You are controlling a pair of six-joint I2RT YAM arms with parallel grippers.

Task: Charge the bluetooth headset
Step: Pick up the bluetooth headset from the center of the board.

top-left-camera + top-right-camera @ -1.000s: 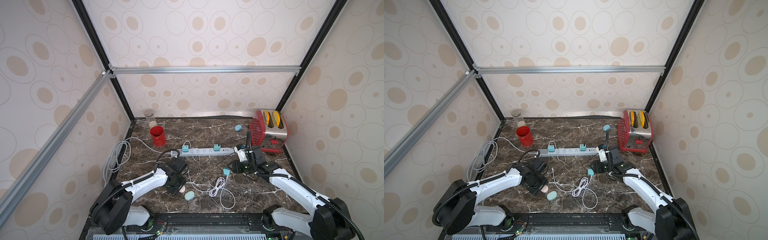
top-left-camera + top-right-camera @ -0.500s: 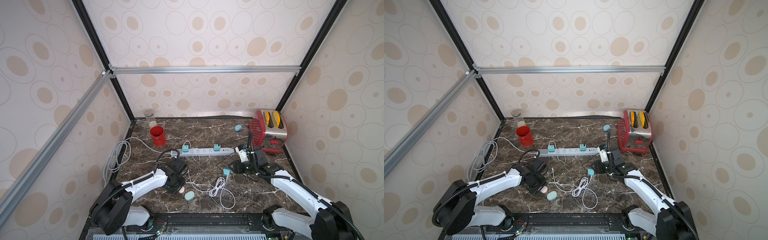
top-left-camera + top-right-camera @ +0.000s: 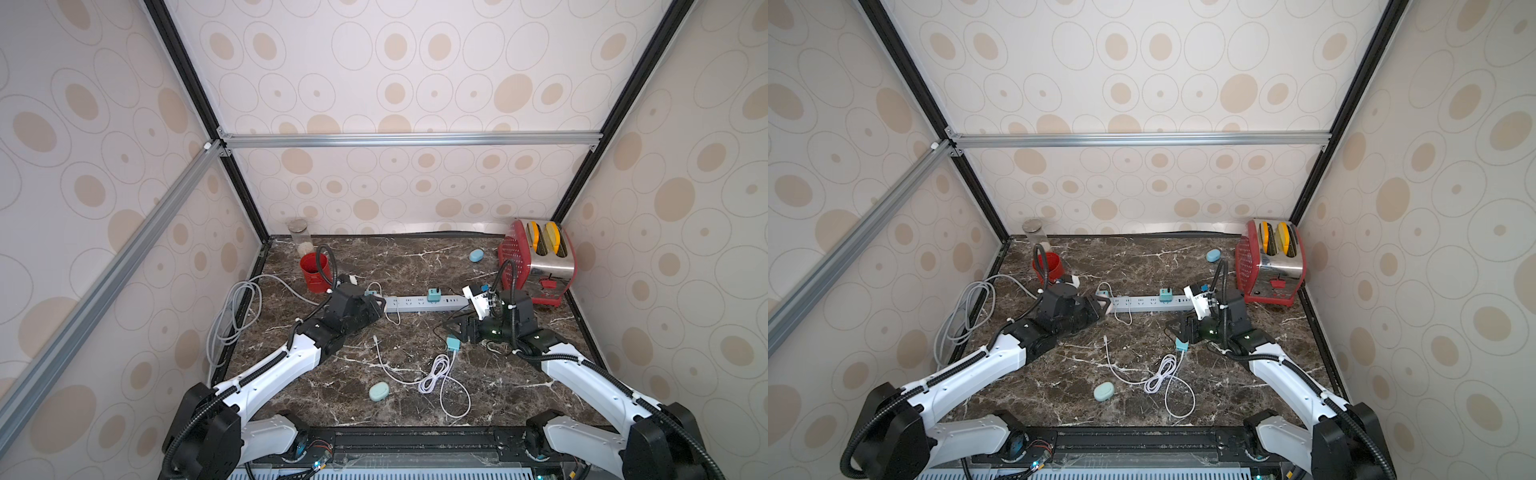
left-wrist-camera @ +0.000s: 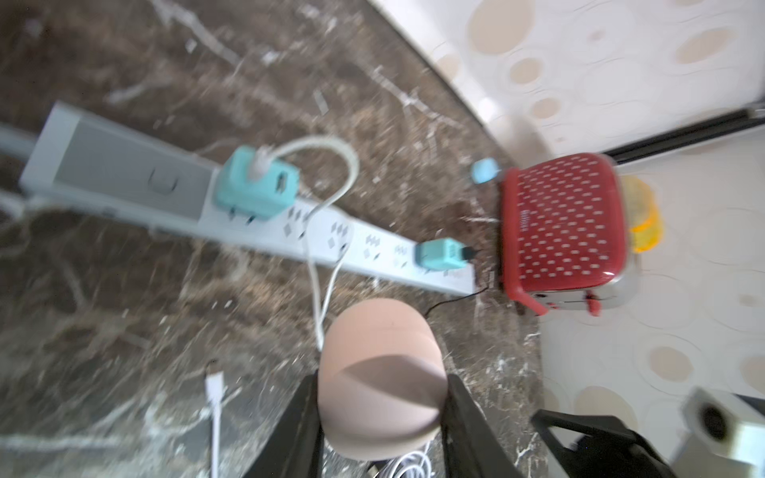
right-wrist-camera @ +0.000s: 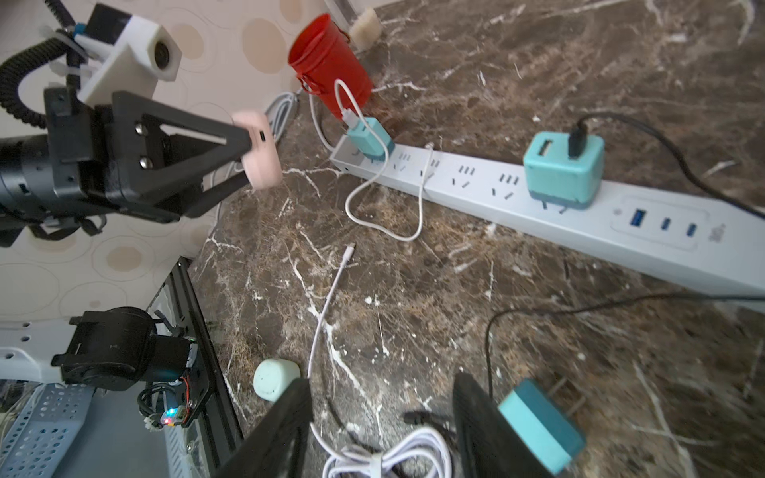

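My left gripper (image 4: 381,387) is shut on a pink oval bluetooth headset case (image 4: 381,372), held off the table by the left end of the white power strip (image 3: 424,302). The case (image 5: 258,149) shows a small port on its edge. A white cable runs from a teal charger (image 5: 368,140) on the strip. Another white cable's free plug (image 5: 351,247) lies on the marble, and its bundle (image 3: 436,372) lies further front. My right gripper (image 5: 381,385) stands open just above that bundle, with nothing between its fingers.
A second teal charger (image 3: 434,296) with a black cable sits on the strip. A loose teal charger (image 3: 453,343) lies beside my right gripper. A mint case (image 3: 379,391), a blue case (image 3: 476,256), a red toaster (image 3: 536,259), a red cup (image 3: 313,272) and a grey cable coil (image 3: 237,307) are around.
My left gripper has closed on the pink case, lifted it from beside the mint case and carried it back toward the power strip. The right arm has barely moved.
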